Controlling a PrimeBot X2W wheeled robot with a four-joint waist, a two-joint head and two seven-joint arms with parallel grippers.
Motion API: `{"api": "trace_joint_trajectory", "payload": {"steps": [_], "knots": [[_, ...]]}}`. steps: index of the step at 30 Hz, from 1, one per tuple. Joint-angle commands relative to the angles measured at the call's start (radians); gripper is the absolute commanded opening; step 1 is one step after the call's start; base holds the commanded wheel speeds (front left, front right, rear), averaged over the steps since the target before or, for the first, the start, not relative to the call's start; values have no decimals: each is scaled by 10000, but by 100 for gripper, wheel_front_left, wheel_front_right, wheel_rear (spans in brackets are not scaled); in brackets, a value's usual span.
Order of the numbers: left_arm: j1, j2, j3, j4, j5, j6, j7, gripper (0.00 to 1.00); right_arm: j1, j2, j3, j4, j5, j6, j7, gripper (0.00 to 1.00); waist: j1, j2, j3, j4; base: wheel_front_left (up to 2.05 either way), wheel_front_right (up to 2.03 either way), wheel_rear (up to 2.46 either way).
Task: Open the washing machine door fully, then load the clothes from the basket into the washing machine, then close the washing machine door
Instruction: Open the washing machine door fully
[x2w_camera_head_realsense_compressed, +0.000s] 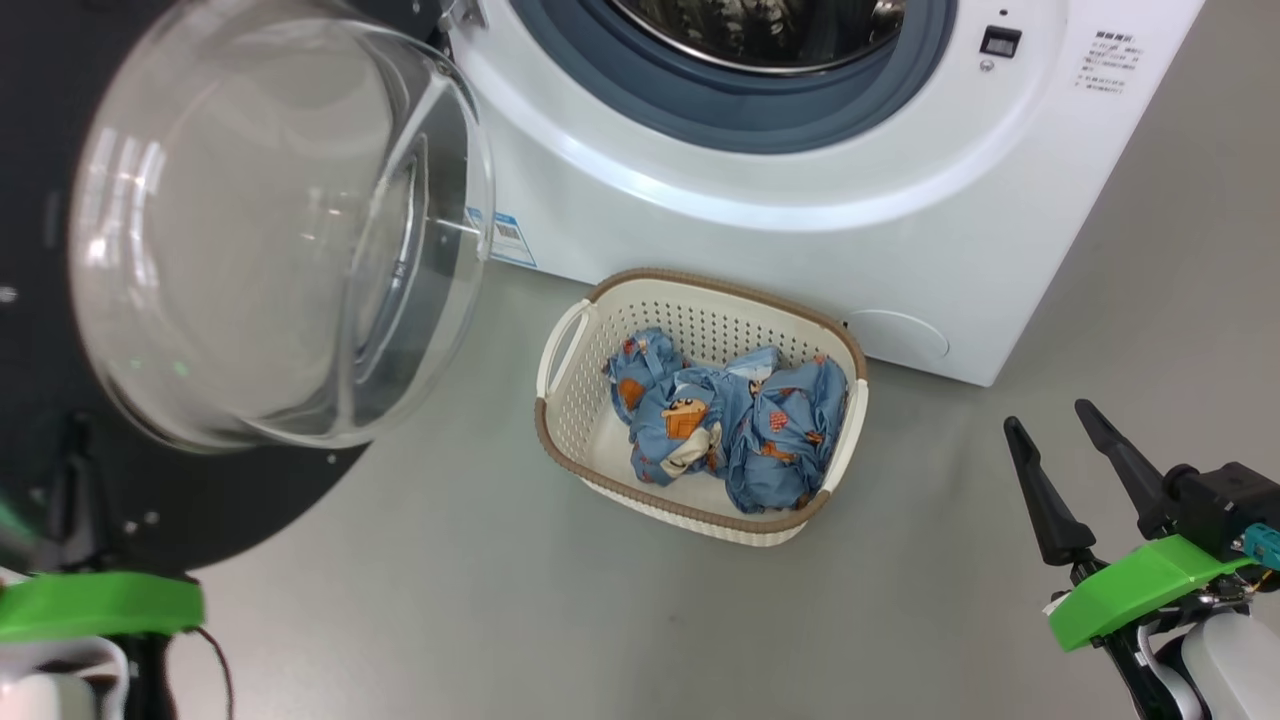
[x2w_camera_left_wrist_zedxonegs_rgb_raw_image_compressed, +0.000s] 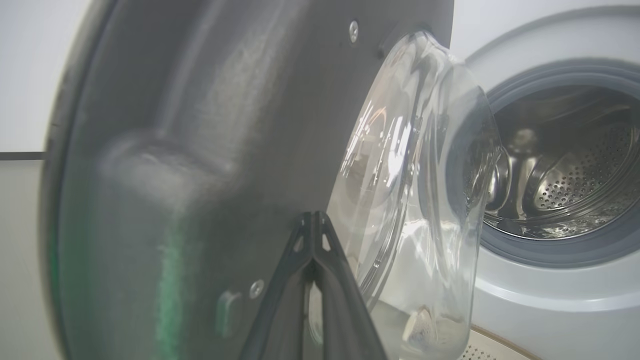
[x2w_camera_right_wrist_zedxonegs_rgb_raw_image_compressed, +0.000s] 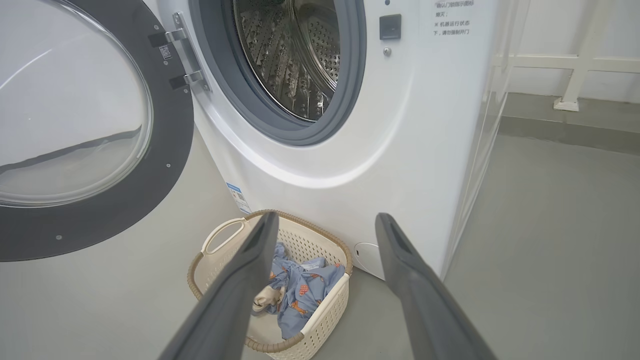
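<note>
shut fingers of the left hand (x2w_camera_left_wrist_zedxonegs_rgb_raw_image_compressed: 312, 220) are seen nearest the lens, pressed together with nothing caught between them; their tips are set against or just short of the inner face of the washing machine door (x2w_camera_left_wrist_zedxonegs_rgb_raw_image_compressed: 200, 150), and contact cannot be told. just right of those tips the door's glass bowl (x2w_camera_left_wrist_zedxonegs_rgb_raw_image_compressed: 425, 175) bulges toward the washing machine (x2w_camera_left_wrist_zedxonegs_rgb_raw_image_compressed: 550, 300), whose steel drum (x2w_camera_left_wrist_zedxonegs_rgb_raw_image_compressed: 575, 170) is laid open beyond. the right hand (x2w_camera_head_realsense_compressed: 1048, 418) is held wide open and empty above the floor (x2w_camera_head_realsense_compressed: 450, 600), with the basket (x2w_camera_head_realsense_compressed: 700, 282) ahead of it and to its left, close before the washer's front; the clothes (x2w_camera_head_realsense_compressed: 730, 420) are bunched inside it, untouched. the door is judged well out but perhaps not fully open. a slip of the closed fingertips along the glossy face could be caused by an off-centre push, and the door could drift back. the bowl could be struck when garments are carried past it. the light basket could be tipped if the bundle is snagged on lifting.
</note>
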Motion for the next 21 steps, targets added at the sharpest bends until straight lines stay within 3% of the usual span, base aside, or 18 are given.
{"api": "trace_joint_trajectory", "payload": {"steps": [1,21], "knots": [[-440,633,668,-74,100,45,-109,0,-220,-203,239,-186,-140,46,-122,100,0,-1,132,3,0,0,0],[-2693,1840,2493,3022,1132,-173,-109,0,-845,-513,508,-90,-226,46,-122,100,0,-1,1148,-122,0,0,0]]}}
